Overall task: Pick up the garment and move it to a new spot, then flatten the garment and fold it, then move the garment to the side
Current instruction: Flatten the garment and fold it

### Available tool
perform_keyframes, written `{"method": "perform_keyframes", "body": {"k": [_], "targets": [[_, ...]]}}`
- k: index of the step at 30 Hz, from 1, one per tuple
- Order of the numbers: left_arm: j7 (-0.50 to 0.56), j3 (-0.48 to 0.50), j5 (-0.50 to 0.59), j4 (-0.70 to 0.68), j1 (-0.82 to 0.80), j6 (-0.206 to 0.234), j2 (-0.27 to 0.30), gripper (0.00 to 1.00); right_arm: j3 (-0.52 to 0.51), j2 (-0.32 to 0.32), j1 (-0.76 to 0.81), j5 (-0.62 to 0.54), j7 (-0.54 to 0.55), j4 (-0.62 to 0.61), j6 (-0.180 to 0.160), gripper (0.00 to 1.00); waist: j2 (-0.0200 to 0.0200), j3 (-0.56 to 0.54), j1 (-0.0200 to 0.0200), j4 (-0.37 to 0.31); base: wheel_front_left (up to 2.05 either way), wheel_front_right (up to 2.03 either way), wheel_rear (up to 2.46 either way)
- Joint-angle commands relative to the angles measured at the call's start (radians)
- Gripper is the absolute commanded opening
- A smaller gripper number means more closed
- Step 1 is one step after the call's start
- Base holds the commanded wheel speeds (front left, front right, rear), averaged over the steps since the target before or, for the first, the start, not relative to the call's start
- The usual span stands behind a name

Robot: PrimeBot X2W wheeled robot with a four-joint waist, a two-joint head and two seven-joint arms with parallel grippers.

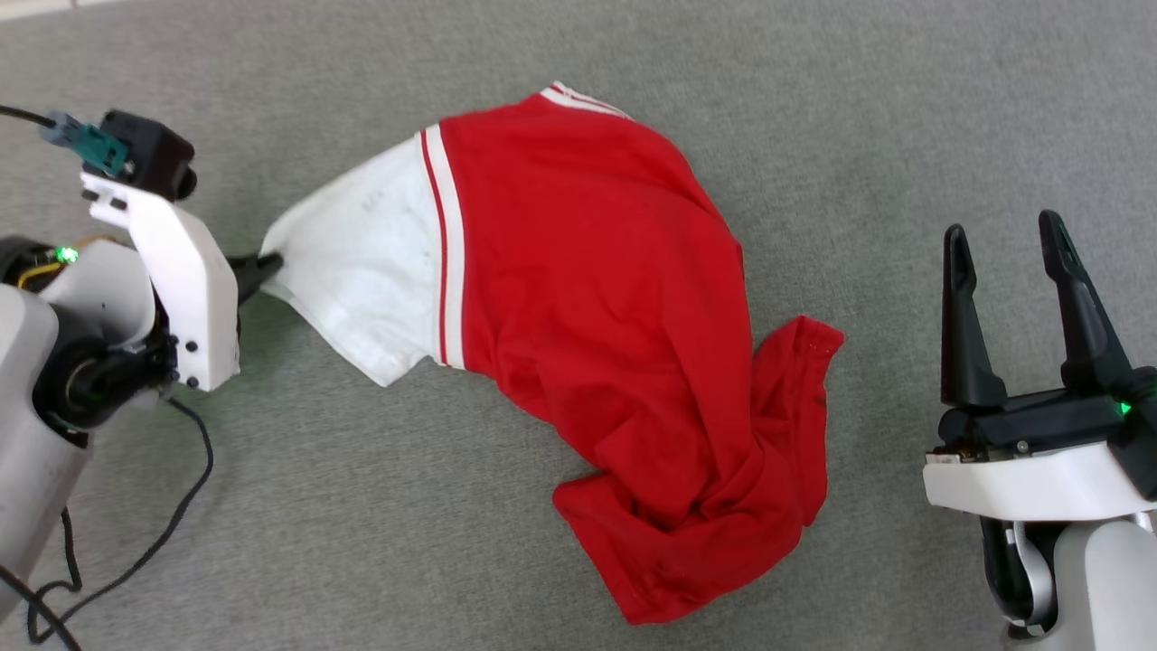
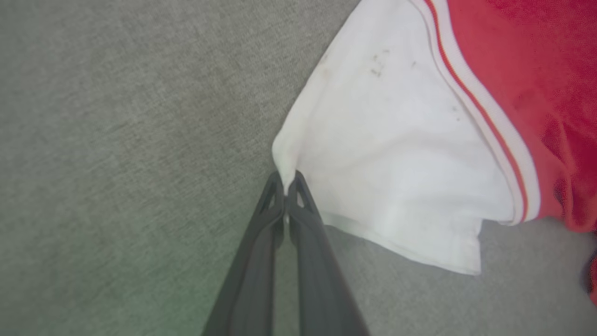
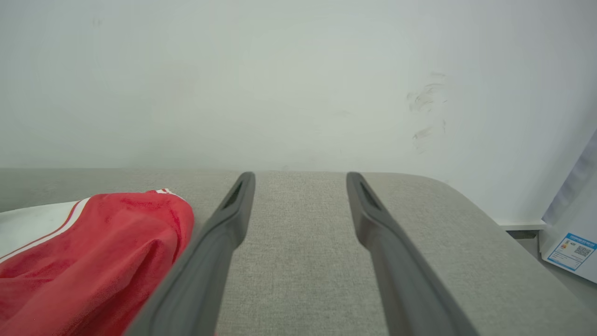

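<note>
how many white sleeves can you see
1. The white sleeve is at the shirt's left end, its edge pinched by the left hand. A second may be hidden under the bunched red cloth.

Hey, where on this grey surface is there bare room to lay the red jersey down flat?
Bare grey surface lies between the garment and the right pincer, and along the far edge above it. Another patch sits below the white sleeve, bordered by the cable. It is crowded at the left, where the left pincer pinches the sleeve.
</note>
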Motion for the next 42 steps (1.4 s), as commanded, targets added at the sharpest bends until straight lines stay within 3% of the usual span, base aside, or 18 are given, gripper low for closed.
{"method": "perform_keyframes", "body": {"k": [1,17,24,25,26,27,32,36,38,42], "targets": [[-0.023,0.005,-0.009,0.005,0.024,-0.001,-0.002,0.00,-0.003,0.000,0.010,-0.007,-0.002,0.005,-0.001,1.00,0.0000,-0.038,-0.0001,0.025,0.00,0.00,0.00],[-0.349,0.113,-0.122,0.048,0.318,0.000,0.121,0.00,-0.009,0.000,0.084,-0.063,-0.002,0.073,-0.001,1.00,0.0000,-0.251,-0.0001,0.173,0.00,0.00,0.00],[-0.445,0.131,-0.132,0.095,0.441,0.024,0.121,0.00,-0.001,0.000,0.108,-0.072,-0.002,0.096,-0.001,1.00,0.0000,-0.298,-0.0001,0.207,0.00,0.00,0.00],[-0.458,0.123,-0.124,0.096,0.455,0.025,0.110,0.21,0.000,0.000,0.112,-0.072,-0.002,0.098,-0.001,1.00,0.0000,-0.303,-0.0001,0.210,0.00,0.00,0.00],[-0.477,0.116,-0.119,0.093,0.467,0.023,0.096,0.87,0.001,0.000,0.117,-0.073,-0.002,0.101,-0.001,1.00,0.0000,-0.308,-0.0001,0.213,0.00,0.00,0.00],[-0.499,0.112,-0.110,0.093,0.476,0.026,0.083,1.00,0.000,0.000,0.122,-0.074,-0.002,0.104,-0.001,1.00,0.0000,-0.312,-0.0001,0.215,0.00,0.00,0.00],[-0.707,0.101,-0.020,0.059,0.482,0.017,0.011,1.00,0.003,0.000,0.126,-0.079,-0.002,0.112,-0.001,1.00,0.0000,-0.326,-0.0001,0.225,0.00,0.00,0.00],[-0.882,0.118,0.061,0.030,0.491,0.038,-0.050,1.00,0.000,0.000,0.132,-0.084,-0.002,0.112,-0.001,1.00,0.0000,-0.337,-0.0001,0.230,0.00,0.00,0.00],[-0.909,0.153,0.116,-0.006,0.503,0.057,-0.077,1.00,-0.003,0.000,0.136,-0.085,-0.002,0.107,-0.001,1.00,0.0000,-0.342,-0.0001,0.232,0.00,0.00,0.00],[-0.913,0.324,0.252,-0.164,0.585,0.099,-0.203,1.00,-0.007,0.000,0.147,-0.084,-0.002,0.098,-0.001,1.00,0.0000,-0.350,-0.0001,0.236,0.00,0.00,0.00]]}}
